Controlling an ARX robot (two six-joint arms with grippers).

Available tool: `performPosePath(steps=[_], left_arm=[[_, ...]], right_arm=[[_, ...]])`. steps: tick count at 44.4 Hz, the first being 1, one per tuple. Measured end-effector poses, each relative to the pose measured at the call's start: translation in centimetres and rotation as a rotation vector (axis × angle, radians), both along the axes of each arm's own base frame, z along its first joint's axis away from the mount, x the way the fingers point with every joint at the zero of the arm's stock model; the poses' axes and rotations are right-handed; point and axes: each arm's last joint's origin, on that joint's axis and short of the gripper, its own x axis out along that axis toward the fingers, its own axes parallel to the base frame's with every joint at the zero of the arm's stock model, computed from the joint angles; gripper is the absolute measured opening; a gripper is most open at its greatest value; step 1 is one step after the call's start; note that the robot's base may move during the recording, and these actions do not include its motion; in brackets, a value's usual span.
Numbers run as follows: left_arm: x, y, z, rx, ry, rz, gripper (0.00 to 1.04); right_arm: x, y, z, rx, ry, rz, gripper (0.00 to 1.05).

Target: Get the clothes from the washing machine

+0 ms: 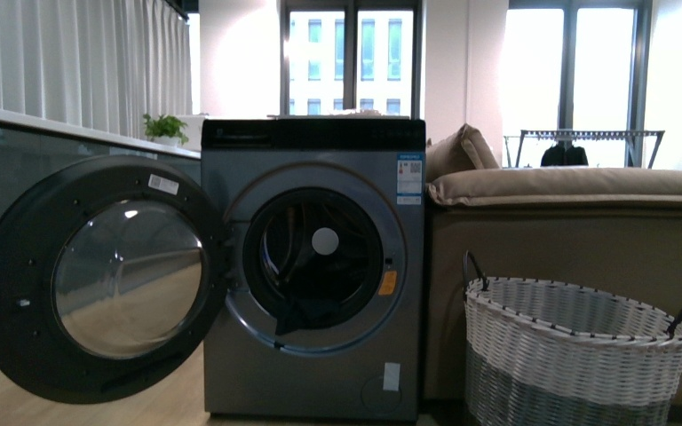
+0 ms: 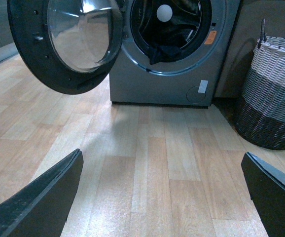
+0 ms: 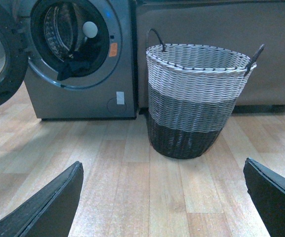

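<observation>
Clothes (image 1: 306,315), dark and plain, are lying bunched in the lower part of the drum (image 3: 56,29), with one fold hanging over the bottom lip of the opening; both wrist views are showing the same dark heap at the lip. Washing machine (image 1: 311,377), silver-grey and front-loading, is standing on the wooden floor (image 2: 157,173) with its round black-rimmed door (image 1: 9,266) swinging fully open to the left side of the front view. White round item (image 1: 325,240) is showing inside the drum, above the clothes. Energy label (image 1: 409,177) is sitting at the upper corner of the machine's front and an orange sticker (image 1: 388,282) is sitting just beside the opening, on the side away from the door. Sofa (image 1: 577,186), beige, is standing right against the machine's side. Basket (image 1: 568,355), woven in white, grey and dark bands with two dark handles, is standing on the floor in front of the sofa, near the machine but apart from it. Plant (image 1: 164,127) is sitting on the desk (image 1: 53,129) behind the door. Left gripper (image 2: 162,155) is hanging above the floor with its jaws spread wide, gripping nothing, facing the machine. Right gripper (image 3: 162,165) is likewise spread wide and gripping nothing, facing the basket.
</observation>
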Motion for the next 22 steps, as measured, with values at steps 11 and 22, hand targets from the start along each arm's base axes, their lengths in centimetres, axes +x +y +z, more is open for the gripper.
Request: performPosePath(steps=[11, 22], left_arm=[[0.00, 0.00, 0.00, 0.000, 0.000, 0.000, 0.98], [0.00, 0.00, 0.00, 0.000, 0.000, 0.000, 0.98]], right_arm=[[0.00, 0.00, 0.00, 0.000, 0.000, 0.000, 0.97], [0.00, 0.00, 0.00, 0.000, 0.000, 0.000, 0.97]])
